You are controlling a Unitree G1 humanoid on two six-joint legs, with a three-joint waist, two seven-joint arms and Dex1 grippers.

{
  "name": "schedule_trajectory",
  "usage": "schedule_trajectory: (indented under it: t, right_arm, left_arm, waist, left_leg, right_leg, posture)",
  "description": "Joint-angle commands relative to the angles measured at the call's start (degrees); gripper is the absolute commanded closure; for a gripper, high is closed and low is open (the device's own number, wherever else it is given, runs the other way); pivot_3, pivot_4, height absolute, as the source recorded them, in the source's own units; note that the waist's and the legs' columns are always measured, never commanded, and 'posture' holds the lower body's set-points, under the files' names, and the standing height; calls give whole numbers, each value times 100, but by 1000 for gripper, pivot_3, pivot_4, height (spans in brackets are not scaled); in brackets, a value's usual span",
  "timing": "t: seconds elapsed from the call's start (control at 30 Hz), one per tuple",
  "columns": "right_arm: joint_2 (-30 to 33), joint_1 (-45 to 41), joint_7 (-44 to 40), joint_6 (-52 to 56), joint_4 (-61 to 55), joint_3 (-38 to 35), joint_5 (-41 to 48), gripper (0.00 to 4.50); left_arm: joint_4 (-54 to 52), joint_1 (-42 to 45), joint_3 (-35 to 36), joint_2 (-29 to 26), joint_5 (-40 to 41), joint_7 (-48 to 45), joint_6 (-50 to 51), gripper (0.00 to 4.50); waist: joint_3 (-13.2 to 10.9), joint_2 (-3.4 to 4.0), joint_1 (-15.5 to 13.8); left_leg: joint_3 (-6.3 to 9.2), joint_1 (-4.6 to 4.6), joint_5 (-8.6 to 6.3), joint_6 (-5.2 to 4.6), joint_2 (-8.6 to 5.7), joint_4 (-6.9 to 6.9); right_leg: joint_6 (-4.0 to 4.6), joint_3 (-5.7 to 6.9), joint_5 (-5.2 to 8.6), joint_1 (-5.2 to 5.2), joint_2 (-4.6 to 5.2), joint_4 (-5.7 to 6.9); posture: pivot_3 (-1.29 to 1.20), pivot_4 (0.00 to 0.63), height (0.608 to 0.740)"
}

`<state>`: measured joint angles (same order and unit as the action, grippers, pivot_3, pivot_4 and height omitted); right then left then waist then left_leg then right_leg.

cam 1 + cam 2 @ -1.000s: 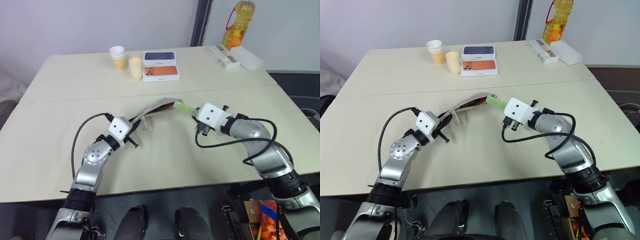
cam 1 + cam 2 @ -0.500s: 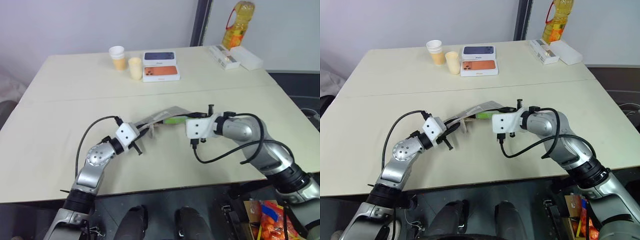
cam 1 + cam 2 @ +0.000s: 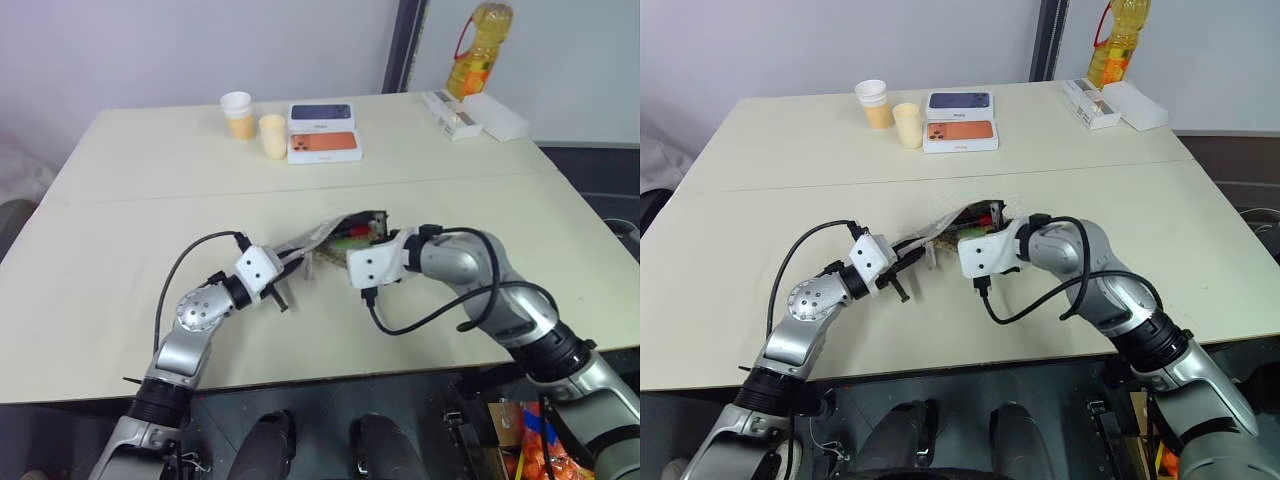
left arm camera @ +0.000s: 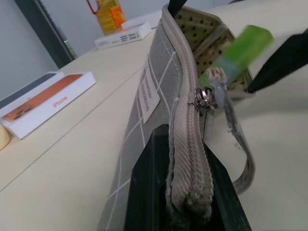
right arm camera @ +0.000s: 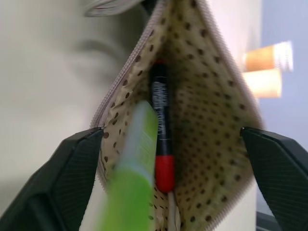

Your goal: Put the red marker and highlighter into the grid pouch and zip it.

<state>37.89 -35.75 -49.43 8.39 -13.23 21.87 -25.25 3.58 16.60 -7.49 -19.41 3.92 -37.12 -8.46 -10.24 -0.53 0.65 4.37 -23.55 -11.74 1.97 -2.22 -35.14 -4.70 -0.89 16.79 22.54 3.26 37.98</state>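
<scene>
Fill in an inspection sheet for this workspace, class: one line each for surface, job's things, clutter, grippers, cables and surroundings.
Surface: pale table, two slabs meeting at a seam.
Job's things: grid pouch held up, mouth open; red marker inside; highlighter at the mouth, partly in.
Clutter: two paper cups, orange phone box and dark phone box, two white boxes at the far edge.
Grippers: left gripper shut on the pouch's zipper edge; right gripper open at the pouch mouth.
Cables: black cable looped at each wrist.
Surroundings: oil bottle on the table's far right corner; wall.
</scene>
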Motion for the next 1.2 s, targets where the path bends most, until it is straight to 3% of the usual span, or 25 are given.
schedule_trajectory:
  t: [0.03, 0.23, 0.37, 0.63, 0.87, 0.97, 1.2]
  right_arm:
    - [-298, -240, 35, 417, -361, -1065, 1078, 61]
    - [-502, -124, -412, 2188, -1029, -2222, 2961, 61]
    - [-548, 338, -406, 3437, -1477, -2499, 3901, 61]
    - [-1719, 646, 1325, 3919, -1022, -2153, 3728, 61]
    - [-2208, 475, 1919, 3664, -543, -1823, 3680, 61]
    - [-2345, 401, 2056, 3598, -416, -1803, 3733, 896]
    - [-2483, 340, 2137, 3548, -461, -1855, 3932, 4434]
  left_arm:
    - [-247, 219, 209, 147, 300, 128, 152, 4500]
    - [-141, 633, 441, 514, 787, 327, 765, 4500]
    - [8, 1033, 596, 879, 1169, 470, 1224, 4500]
    - [137, 1421, 681, 1448, 1396, 849, 1761, 4500]
    - [7, 1296, 609, 1534, 1374, 886, 1884, 4500]
    - [-22, 1271, 613, 1535, 1354, 912, 1910, 4500]
    - [-186, 1075, 611, 1488, 1332, 974, 1931, 4500]
  waist:
    - [0, 0, 0]
    - [-3, -5, -15]
    - [-3, -6, -18]
    - [-3, -7, 29]
    - [-3, -7, 4]
    - [-3, -7, 7]
    - [-3, -7, 18]
  left_leg:
    - [0, 0, 0, 0, 0, 0]
    - [5, 0, 0, 0, -1, -3]
    - [9, -1, 0, -1, -2, -4]
    - [6, 1, 0, -1, 3, -3]
    - [5, 1, 1, 0, -4, -4]
    - [6, 1, 1, 0, -4, -3]
    - [6, 1, 1, 0, -3, -2]
  right_leg:
    - [0, 0, 0, 0, 0, 0]
    - [-1, 4, -1, -6, 0, 0]
    - [-1, 7, -1, -9, 1, 0]
    - [-1, 4, -1, -1, -9, 11]
    - [-1, 4, -1, -2, -10, 9]
    - [-1, 4, -1, -1, -11, 9]
    - [-1, 3, -1, -1, -11, 9]
  posture:
    - [0, 150, 740]
    - [0, 150, 740]
    - [0, 150, 740]
    - [0, 150, 740]
    - [0, 150, 740]
    - [0, 150, 740]
    - [0, 150, 740]
